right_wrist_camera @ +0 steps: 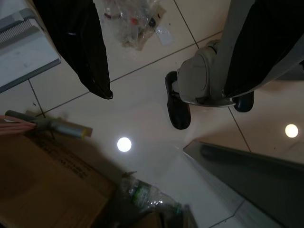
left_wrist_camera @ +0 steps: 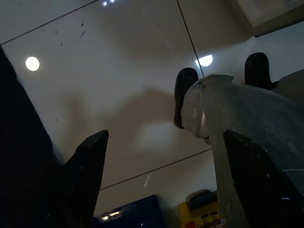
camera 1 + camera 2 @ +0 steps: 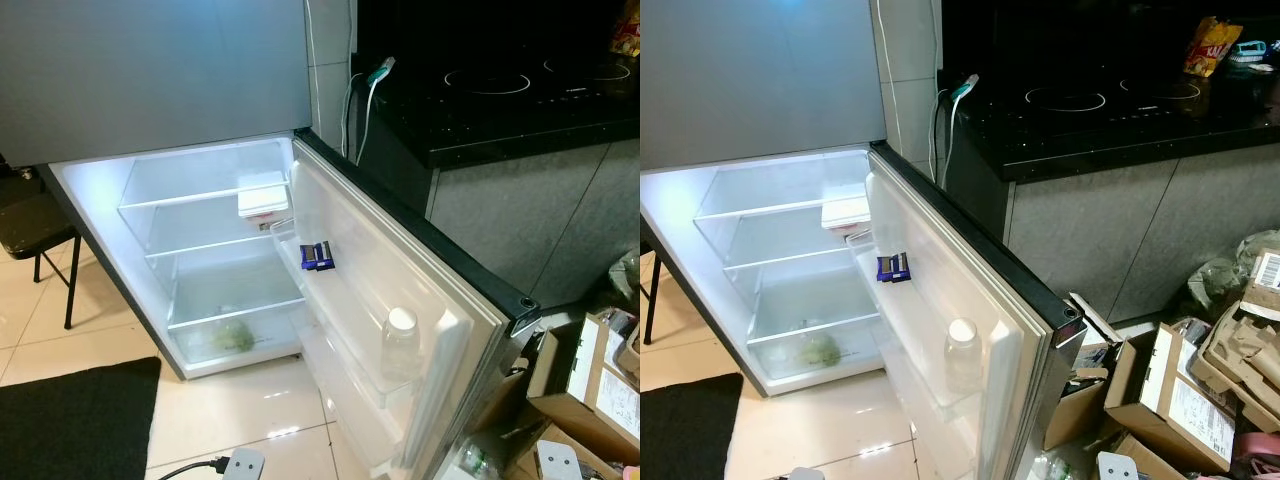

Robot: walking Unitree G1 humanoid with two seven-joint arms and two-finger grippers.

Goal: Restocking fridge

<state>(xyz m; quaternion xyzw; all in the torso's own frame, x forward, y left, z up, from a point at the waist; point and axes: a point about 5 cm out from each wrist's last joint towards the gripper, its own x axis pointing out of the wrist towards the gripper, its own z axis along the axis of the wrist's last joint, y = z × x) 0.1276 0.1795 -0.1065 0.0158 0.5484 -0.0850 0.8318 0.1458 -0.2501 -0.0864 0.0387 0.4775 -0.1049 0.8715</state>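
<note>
The open fridge point(image 3: 130, 200) has clear glass shelves; a translucent white-capped bottle point(image 3: 400, 345) stands in its door bin at 5 o'clock. Left gripper point(image 2: 161, 180) and right gripper point(image 1: 166, 52) hang spread, released.

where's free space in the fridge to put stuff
The glass shelves are bare apart from a white box at the right end of the second one down. The bottom drawer holds only a green vegetable. Door bins are tighter: one holds a blue packet and a bottle.
</note>
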